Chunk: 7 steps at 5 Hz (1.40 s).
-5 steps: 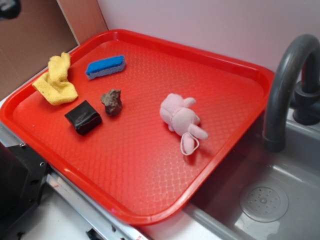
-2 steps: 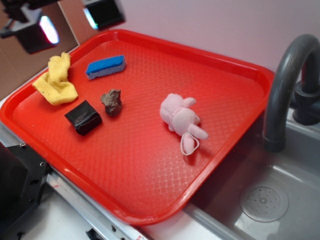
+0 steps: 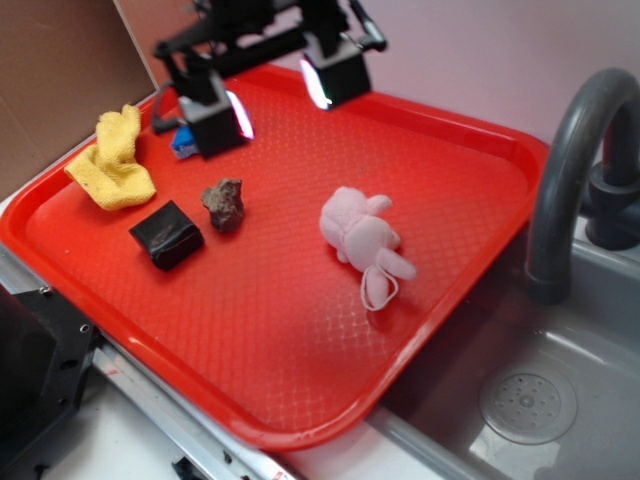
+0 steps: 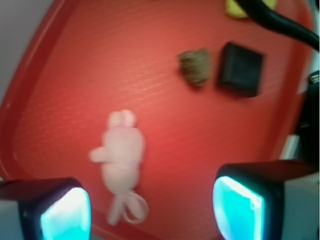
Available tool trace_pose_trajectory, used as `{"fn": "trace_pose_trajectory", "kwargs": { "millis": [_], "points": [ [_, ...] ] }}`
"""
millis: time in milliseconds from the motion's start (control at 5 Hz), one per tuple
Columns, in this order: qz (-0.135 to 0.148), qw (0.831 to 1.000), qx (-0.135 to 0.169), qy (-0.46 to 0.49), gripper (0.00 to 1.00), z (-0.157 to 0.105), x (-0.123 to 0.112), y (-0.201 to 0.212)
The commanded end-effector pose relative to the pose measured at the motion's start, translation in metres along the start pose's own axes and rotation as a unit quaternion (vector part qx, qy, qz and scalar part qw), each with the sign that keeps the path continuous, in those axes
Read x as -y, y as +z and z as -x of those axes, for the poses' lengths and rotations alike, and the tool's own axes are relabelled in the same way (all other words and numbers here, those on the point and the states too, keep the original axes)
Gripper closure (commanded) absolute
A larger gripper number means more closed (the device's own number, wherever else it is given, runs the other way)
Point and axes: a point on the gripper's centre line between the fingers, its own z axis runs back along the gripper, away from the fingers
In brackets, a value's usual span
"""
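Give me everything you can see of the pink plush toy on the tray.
The pink plush toy is a small pale-pink soft animal of fuzzy-looking fabric, with a rounded body, two ears, stubby limbs and a thin loop at one end. It lies flat on the red tray, on the side toward the sink, resting only on the tray floor. The open gripper hangs above and apart from it; nothing else touches it.
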Motion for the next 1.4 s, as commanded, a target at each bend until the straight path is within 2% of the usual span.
{"fn": "trace_pose_trajectory", "kwargs": {
  "millis": [0, 200, 400, 800, 1000, 1200],
  "points": [
    [-0.009, 1.000, 0.000, 0.018, 0.00, -0.016, 0.022, -0.043],
    [-0.024, 1.000, -0.003, 0.006, 0.00, -0.020, 0.022, -0.057],
    [-0.060, 0.998, -0.002, -0.012, 0.00, -0.027, 0.016, -0.074],
    [-0.086, 0.994, -0.008, -0.068, 0.00, -0.014, 0.013, -0.086],
    [-0.095, 0.991, -0.016, -0.092, 0.97, -0.008, 0.015, -0.091],
    [-0.101, 0.990, -0.018, -0.094, 1.00, -0.006, 0.015, -0.094]
  ]
}}
